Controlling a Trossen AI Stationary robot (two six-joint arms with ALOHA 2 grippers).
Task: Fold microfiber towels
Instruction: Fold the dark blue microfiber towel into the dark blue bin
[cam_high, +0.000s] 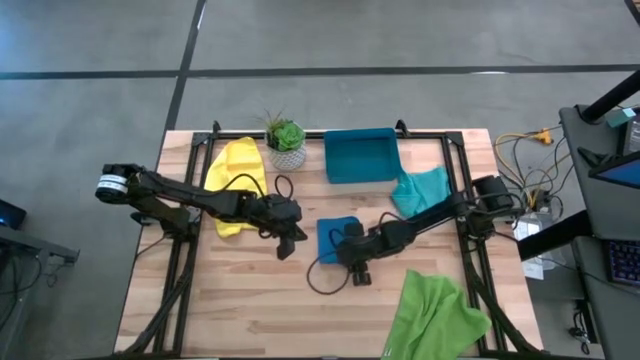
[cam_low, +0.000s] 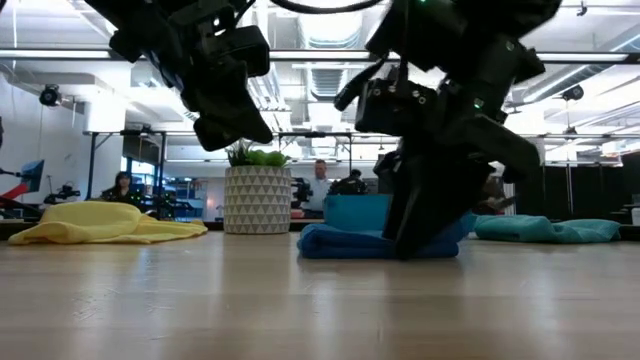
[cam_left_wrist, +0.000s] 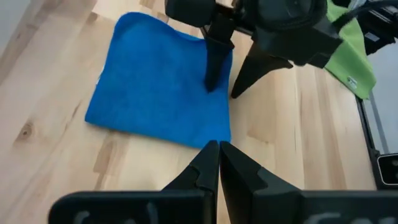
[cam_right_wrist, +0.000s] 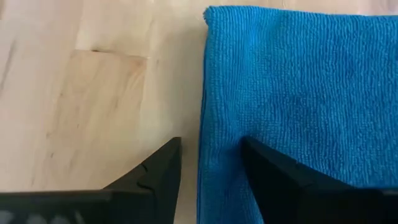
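Fingers of the right gripper (cam_right_wrist: 208, 180) stand apart, straddling the edge of the folded blue towel (cam_right_wrist: 298, 93): one finger sits on the cloth, the other over bare desk (cam_right_wrist: 87, 93) just beside it, and nothing is clamped. The left gripper (cam_left_wrist: 217, 165) hovers above the desk near that towel's other side, fingers pressed together and empty. Nearest the desk's front edge lies the light green towel (cam_high: 435, 315), partly overhanging. Farther back, the teal towel (cam_high: 420, 190) rests beside the tray (cam_high: 360, 157), and the yellow towel (cam_high: 235, 180) lies next to a potted plant (cam_high: 286, 140).
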